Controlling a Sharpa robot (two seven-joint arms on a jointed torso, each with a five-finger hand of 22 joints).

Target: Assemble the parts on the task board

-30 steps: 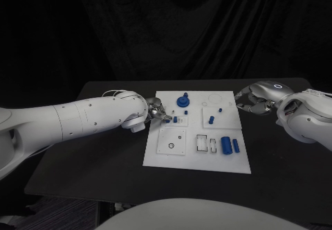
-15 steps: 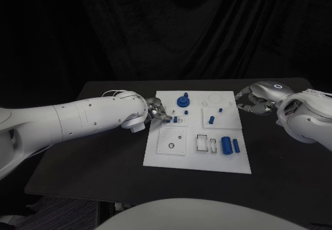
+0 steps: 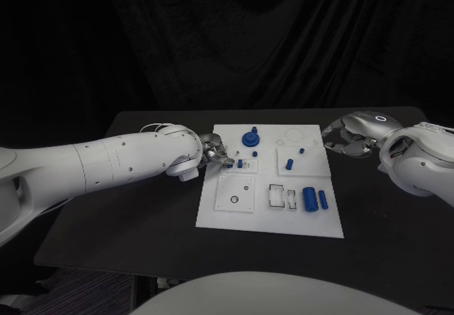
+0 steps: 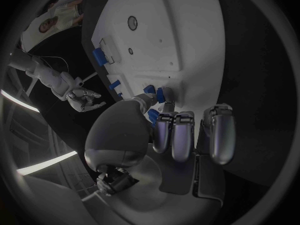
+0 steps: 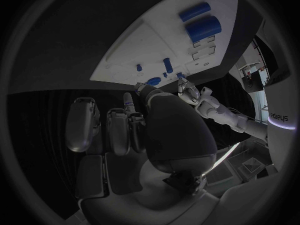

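Nothing is moved since a second ago: a small blue peg (image 3: 230, 165) is pinched by the left hand (image 3: 214, 153) at the task board (image 3: 269, 220) left edge; the right hand (image 3: 346, 142) is curled, empty.

The task board (image 3: 269, 220) lies mid-table (image 3: 132, 216), with the left hand (image 3: 214, 153) at its nine o'clock edge, the right hand (image 3: 344, 139) off its two o'clock corner, and two cylinders (image 3: 315, 198) lying side by side toward four o'clock.
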